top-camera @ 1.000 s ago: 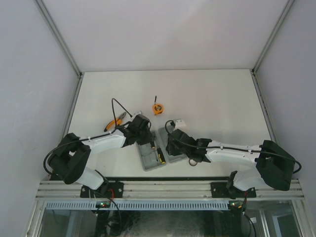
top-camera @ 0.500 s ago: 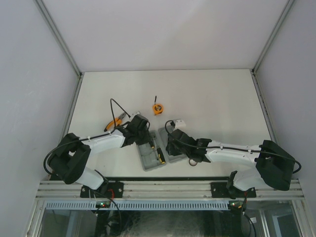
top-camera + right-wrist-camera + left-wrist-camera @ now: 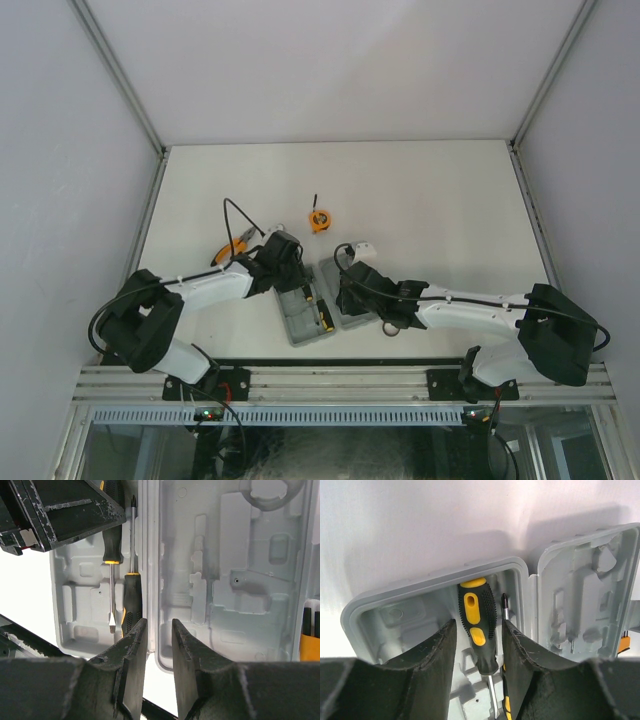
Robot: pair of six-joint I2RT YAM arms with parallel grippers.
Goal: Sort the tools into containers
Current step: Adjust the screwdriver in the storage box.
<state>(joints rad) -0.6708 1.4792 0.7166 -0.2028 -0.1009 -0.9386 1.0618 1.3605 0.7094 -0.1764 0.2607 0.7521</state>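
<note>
My left hand (image 3: 478, 626) hangs partly open over the case's (image 3: 349, 622) left half, fingers astride but seemingly not pinching the screwdriver (image 3: 477, 605) lying in its recess, handle toward the rim ahead, shaft running back under my wrist.

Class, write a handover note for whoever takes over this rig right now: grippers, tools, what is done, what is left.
Left gripper: open, astride one black-and-yellow screwdriver lying in the grey plastic hinged case.
Right gripper: jaws narrowly apart over the case's rim near the hinge; grip unclear.
Done: both screwdrivers in the same case half, the second screwdriver alongside.
Left: round orange tape measure and orange-handled pliers, both out on the white table.
</note>
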